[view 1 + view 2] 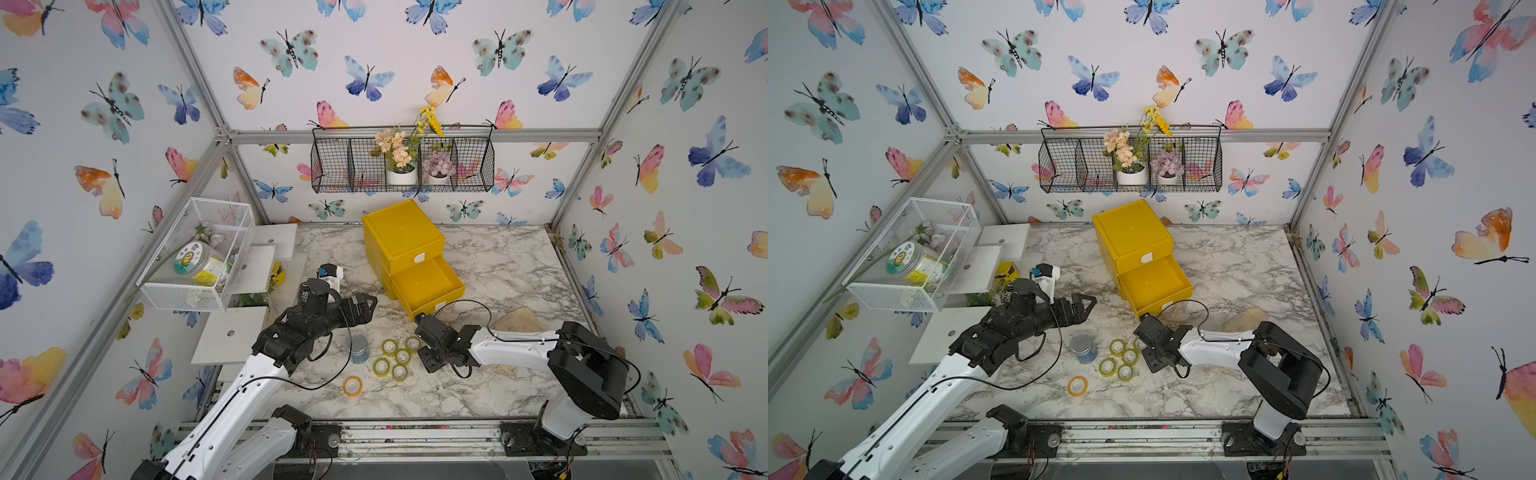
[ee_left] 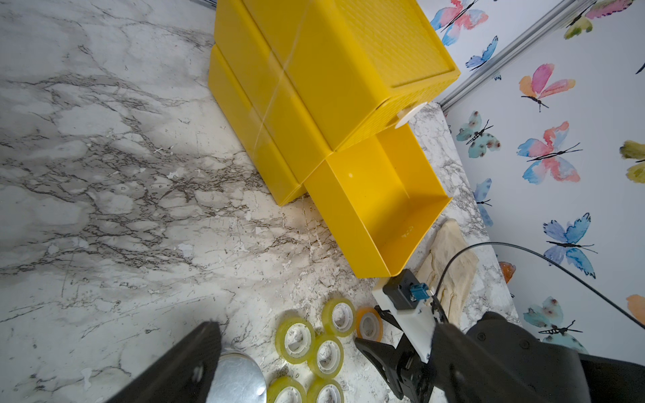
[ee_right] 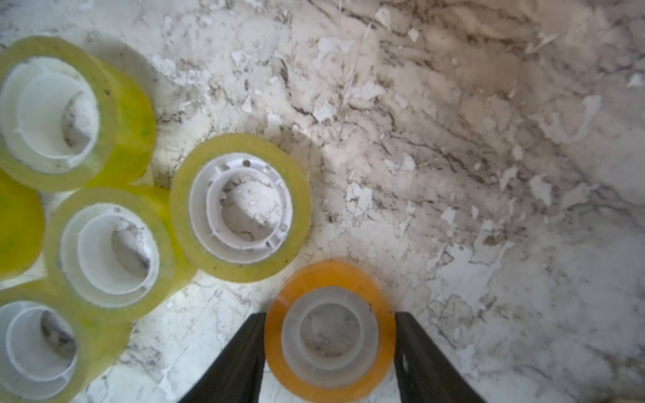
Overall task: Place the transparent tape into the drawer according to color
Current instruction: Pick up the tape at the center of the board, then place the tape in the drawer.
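Right claw (image 3: 330, 315) pinches the orange tape roll (image 3: 331, 274) by its sides (flat on the desk (image 1: 498, 257), near the open drawer (image 1: 428, 286)), probably to lift it in; left claw (image 1: 368, 307) gapes empty.

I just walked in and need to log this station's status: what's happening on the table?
The right tool has its fingers against both sides of an orange tape roll lying on the marble table, beside a cluster of yellow-green rolls. The yellow cabinet has one open drawer, pulled out and empty. The left tool hangs open near a silver-lidded jar, holding nothing. A second orange roll lies apart, nearer the front edge.
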Motion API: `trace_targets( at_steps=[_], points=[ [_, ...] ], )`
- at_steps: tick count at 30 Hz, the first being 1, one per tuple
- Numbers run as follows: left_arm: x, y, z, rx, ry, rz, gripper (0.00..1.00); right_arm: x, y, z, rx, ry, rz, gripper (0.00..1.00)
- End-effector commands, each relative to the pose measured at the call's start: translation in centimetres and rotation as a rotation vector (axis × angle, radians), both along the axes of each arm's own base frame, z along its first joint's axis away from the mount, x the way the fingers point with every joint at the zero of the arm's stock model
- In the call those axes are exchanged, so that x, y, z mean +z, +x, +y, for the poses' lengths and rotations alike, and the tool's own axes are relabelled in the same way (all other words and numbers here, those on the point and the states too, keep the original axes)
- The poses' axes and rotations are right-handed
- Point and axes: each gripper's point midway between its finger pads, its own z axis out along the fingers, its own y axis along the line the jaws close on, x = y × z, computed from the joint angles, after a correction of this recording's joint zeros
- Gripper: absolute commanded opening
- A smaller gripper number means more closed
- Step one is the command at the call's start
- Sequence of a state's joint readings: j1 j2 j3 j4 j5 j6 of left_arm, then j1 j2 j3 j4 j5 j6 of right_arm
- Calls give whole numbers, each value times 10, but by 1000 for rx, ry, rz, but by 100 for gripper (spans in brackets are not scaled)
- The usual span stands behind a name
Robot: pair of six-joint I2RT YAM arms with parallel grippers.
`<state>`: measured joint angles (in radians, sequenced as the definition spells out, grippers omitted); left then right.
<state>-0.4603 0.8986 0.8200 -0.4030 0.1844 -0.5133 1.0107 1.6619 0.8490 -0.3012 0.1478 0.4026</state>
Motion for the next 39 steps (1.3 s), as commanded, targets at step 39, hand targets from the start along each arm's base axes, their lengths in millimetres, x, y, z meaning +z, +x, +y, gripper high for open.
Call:
trace_targets(
  at_steps=[39],
  points=[
    [-1, -16, 25, 89, 24, -16, 99, 165, 169, 7, -193, 269, -301, 53]
  ],
)
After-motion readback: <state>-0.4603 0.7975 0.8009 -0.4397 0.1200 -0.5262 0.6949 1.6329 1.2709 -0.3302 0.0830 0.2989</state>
